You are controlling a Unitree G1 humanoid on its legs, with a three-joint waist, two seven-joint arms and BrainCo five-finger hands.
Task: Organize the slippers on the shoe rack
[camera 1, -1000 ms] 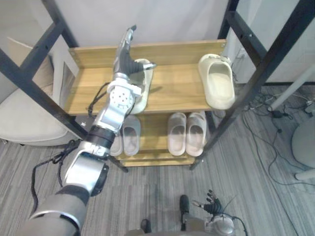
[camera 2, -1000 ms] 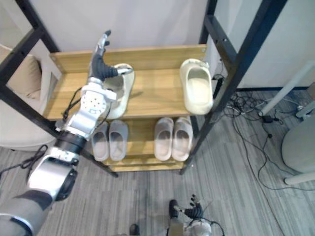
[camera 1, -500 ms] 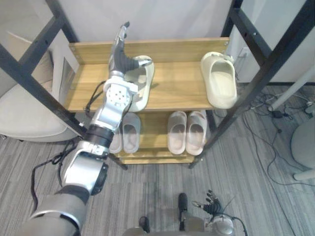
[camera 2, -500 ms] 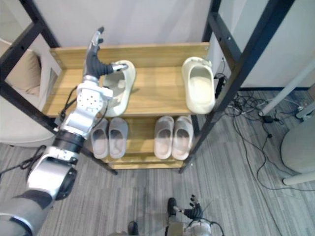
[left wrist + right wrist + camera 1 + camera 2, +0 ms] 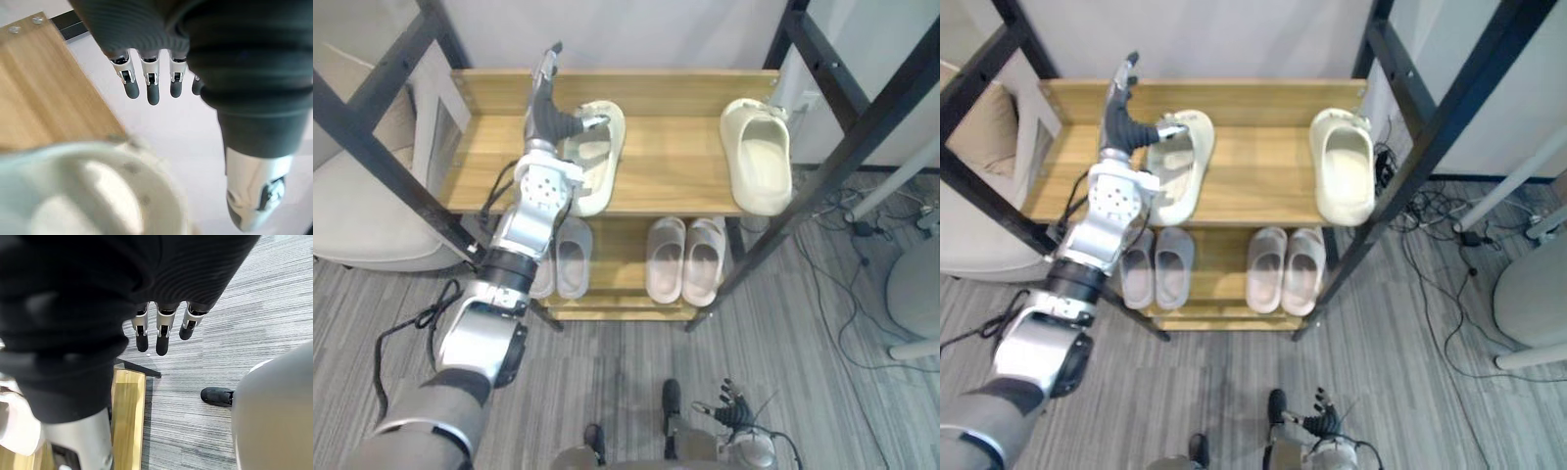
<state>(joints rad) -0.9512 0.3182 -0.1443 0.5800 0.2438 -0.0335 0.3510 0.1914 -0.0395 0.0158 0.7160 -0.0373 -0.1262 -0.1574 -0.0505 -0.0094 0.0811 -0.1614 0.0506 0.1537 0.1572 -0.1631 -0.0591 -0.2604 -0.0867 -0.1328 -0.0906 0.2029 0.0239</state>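
Two neat pairs (image 5: 705,259) sit low on the shoe rack (image 5: 671,186). On top, the left slipper (image 5: 595,162) and the right slipper (image 5: 760,166) lie well apart, so pairing them is left to do. The left hand (image 5: 546,117), fingers straight, thumb out, is close to the left slipper. The right hand (image 5: 732,411) hangs low, fingers loose.

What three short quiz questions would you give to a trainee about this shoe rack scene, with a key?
1. True or false: on the top shelf, the left cream slipper touches the right cream slipper.
2. How many slippers lie on the lower shelf? A two, B four, C six.
3. Which hand is up at the top shelf?
Key: 1 false; 2 B; 3 the left hand.
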